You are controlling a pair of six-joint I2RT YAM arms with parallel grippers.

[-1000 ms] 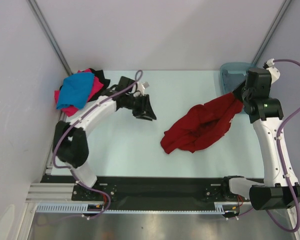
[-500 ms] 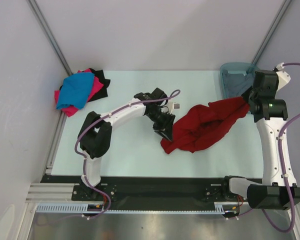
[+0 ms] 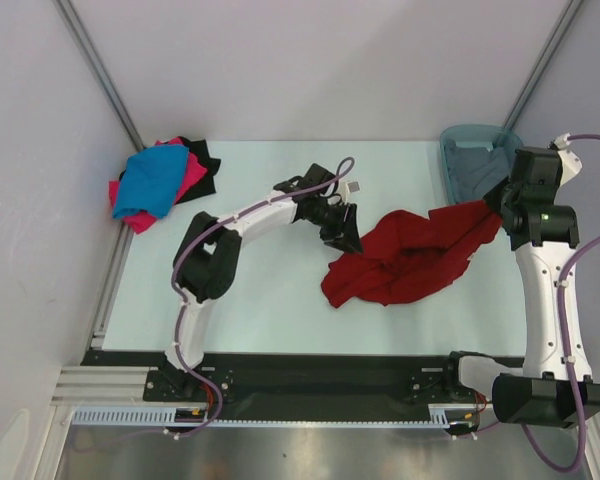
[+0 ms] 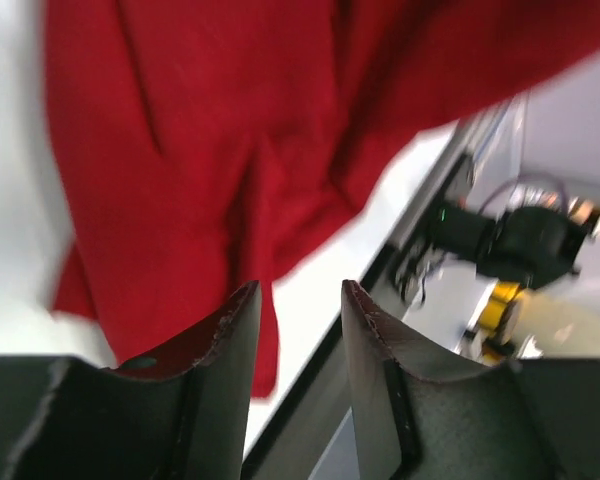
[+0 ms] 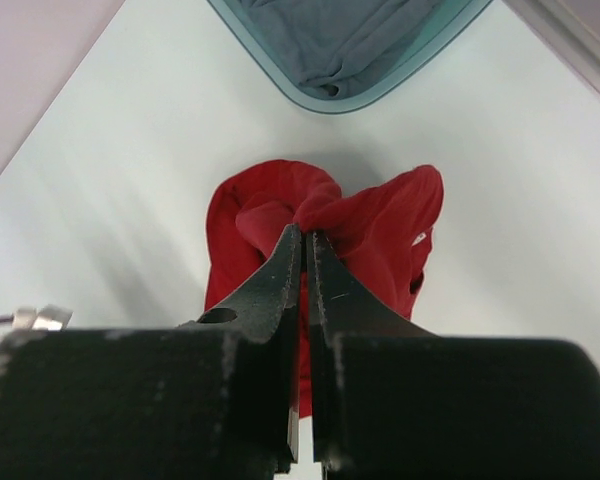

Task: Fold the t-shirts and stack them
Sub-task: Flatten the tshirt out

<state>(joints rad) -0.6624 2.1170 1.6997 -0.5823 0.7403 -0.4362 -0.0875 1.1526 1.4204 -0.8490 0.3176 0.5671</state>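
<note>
Left tool (image 4: 300, 295): apart, at dark red t-shirt's (image 3: 410, 255) edge.
Right tool (image 5: 303, 236): clamped on that shirt.
Black t-shirt (image 3: 206, 162): mostly covered by pink t-shirt (image 3: 192, 173).

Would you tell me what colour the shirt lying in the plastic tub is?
Grey; the shirt shows best in the right wrist view.

Left arm (image 3: 255, 212) stretched to centre, jaws parted; right arm (image 3: 545, 290) upright, jaws clamped.
</note>
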